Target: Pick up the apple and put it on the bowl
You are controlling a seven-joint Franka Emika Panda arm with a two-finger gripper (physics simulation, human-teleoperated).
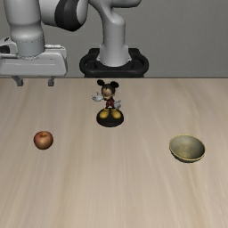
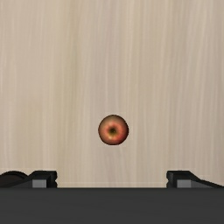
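Note:
A small red apple (image 1: 43, 140) rests on the wooden table (image 1: 134, 196) toward the exterior view's left. An olive-green bowl (image 1: 187, 149) sits upright and empty toward the exterior view's right. My gripper (image 1: 34, 82) hovers high above the table, behind the apple, with its two fingers spread wide and nothing between them. In the wrist view the apple (image 2: 114, 130) lies on bare wood ahead of my gripper (image 2: 112, 179), roughly centred between the fingertips (image 2: 39, 178).
A Mickey Mouse figurine (image 1: 109, 103) stands on a dark round base near the table's middle, between apple and bowl but farther back. The robot's base (image 1: 114, 62) stands at the table's far edge.

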